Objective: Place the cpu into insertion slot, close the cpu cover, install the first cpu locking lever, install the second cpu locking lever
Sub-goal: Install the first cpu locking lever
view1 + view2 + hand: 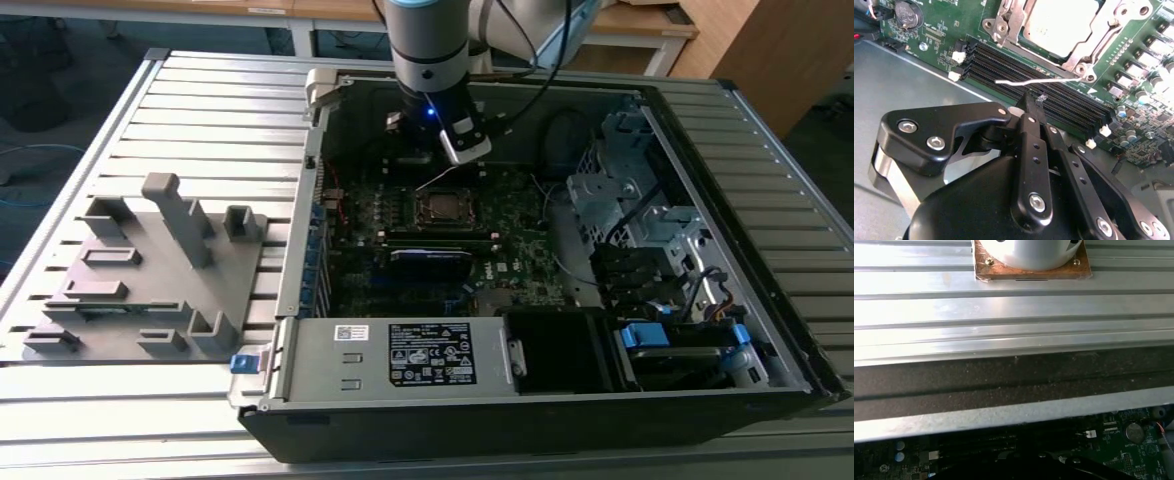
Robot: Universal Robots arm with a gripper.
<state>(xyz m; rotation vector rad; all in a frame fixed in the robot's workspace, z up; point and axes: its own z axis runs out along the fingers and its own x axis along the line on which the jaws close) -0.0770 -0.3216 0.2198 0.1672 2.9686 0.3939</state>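
The cpu (1061,25) shows its dull silver top inside the insertion slot (439,206) near the middle of the motherboard. The cpu cover (1093,46), a metal frame, lies around the chip. A thin bright locking lever (1044,79) sticks out free from the socket corner, across the black memory slots; it also shows as a pale line (437,180) in the exterior view. My gripper (1028,100) hangs inside the case just behind the socket (461,152). Its fingers are shut, with the tip right beside that lever rod. I cannot tell whether it touches the rod.
Long black memory slots (1064,102) run beside the socket. A power supply (400,355) fills the case front, and a drive cage (627,200) stands at the exterior view's right. A grey fixture (147,270) sits on the slatted table (1004,310) at the exterior view's left.
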